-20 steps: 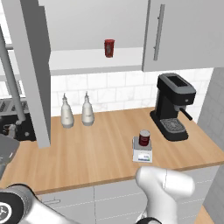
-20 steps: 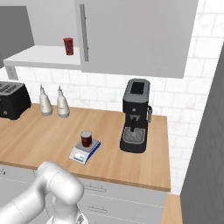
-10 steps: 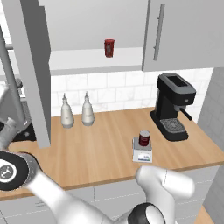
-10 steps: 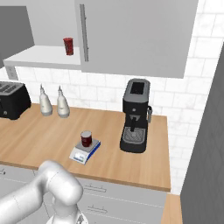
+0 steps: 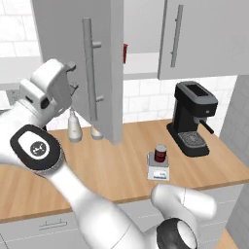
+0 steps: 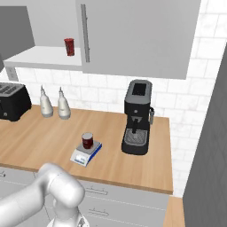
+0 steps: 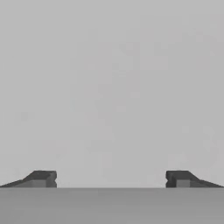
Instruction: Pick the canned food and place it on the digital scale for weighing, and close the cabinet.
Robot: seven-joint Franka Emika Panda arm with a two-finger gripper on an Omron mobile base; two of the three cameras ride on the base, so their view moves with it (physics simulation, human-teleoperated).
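Sitting on the digital scale, the canned food is a squat dark-red cylinder, well right of and below the gripper. Scale flat, square, grey-topped, on a wood-grain counter; white tile wall behind. Gripper fingers spread wide, facing a plain grey surface. Cabinet door ajar, flat grey, long bar handle, beside the hand.

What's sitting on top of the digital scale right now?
The canned food stands upright on the digital scale, toward its back; the white front strip stays uncovered. The plate around the can's base is visible.
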